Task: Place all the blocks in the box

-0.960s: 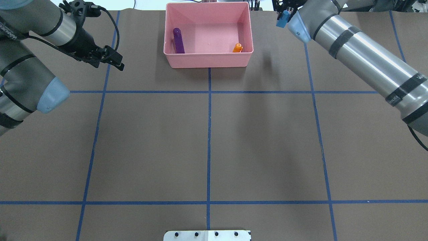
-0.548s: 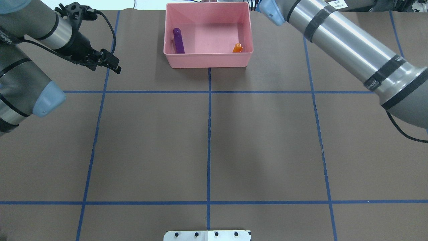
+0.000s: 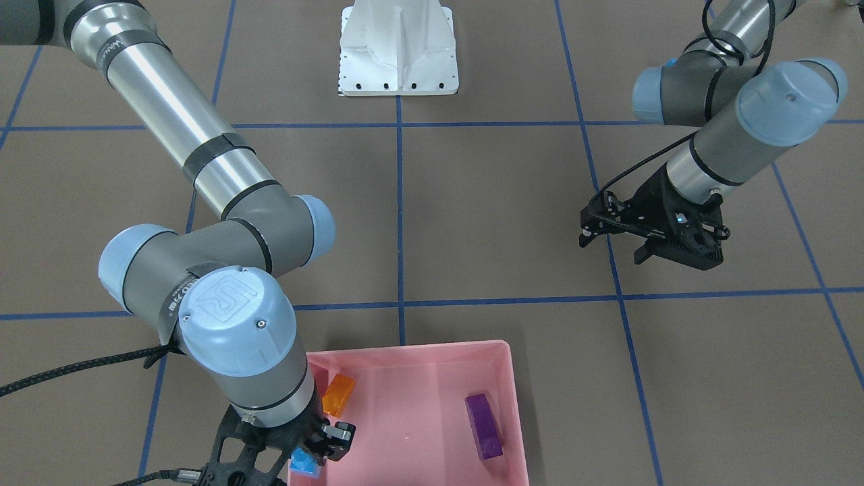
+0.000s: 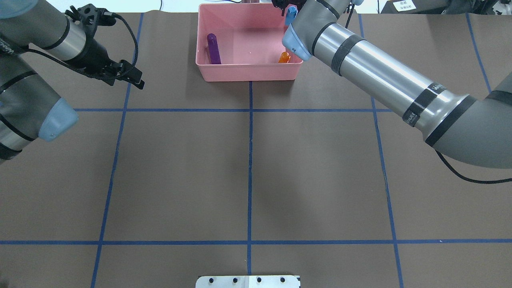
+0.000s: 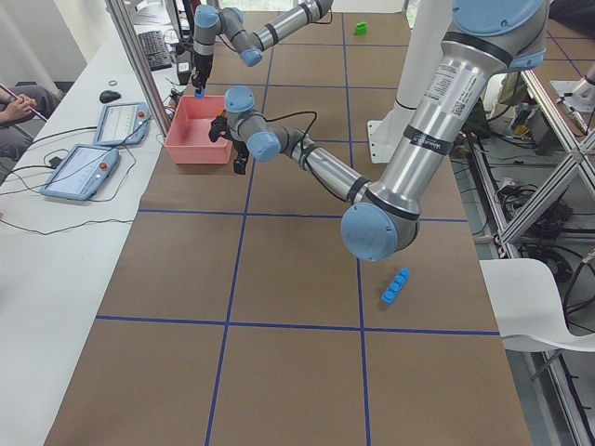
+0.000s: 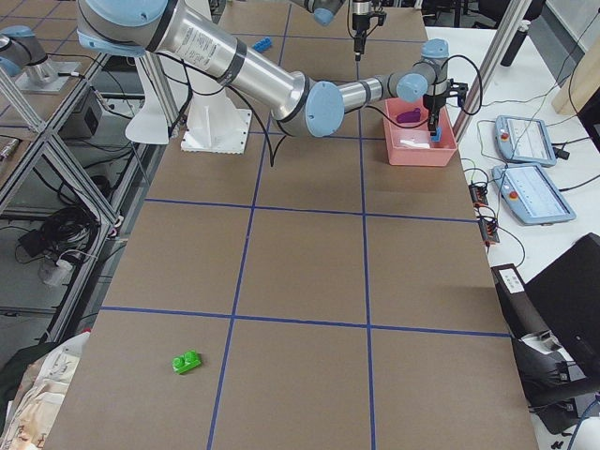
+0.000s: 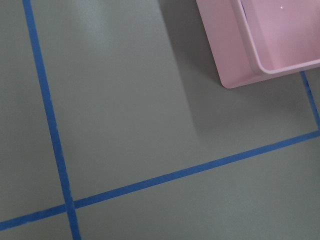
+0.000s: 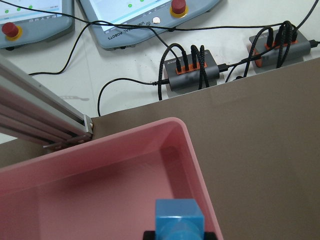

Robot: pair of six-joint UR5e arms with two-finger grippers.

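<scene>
Looking down from behind the robot, the brown tabletop [image 4: 180, 172] has the pink box [image 4: 248, 74] at 12 o'clock. The left tool [image 3: 612, 246] hangs at 10 o'clock, well apart from the box, with its fingers apart and nothing in them. The right tool [image 3: 310, 455] is over the box's 1 o'clock corner and pinches the small blue block [image 4: 291, 11]. Two blocks lie out on the tabletop: the long blue block [image 5: 395, 286] far out at 8 o'clock and the green block [image 6: 187, 361] far out at 4 o'clock. Inside the box, the purple block [image 4: 213, 49] lies by the 9 o'clock wall and the orange block [image 4: 284, 57] sits in the 5 o'clock corner. I think the job now is to drop the small blue block in. It hangs very near the rim, so it seems best to slide toward the middle, go down low, then let go gently, so it does not bounce out.
</scene>
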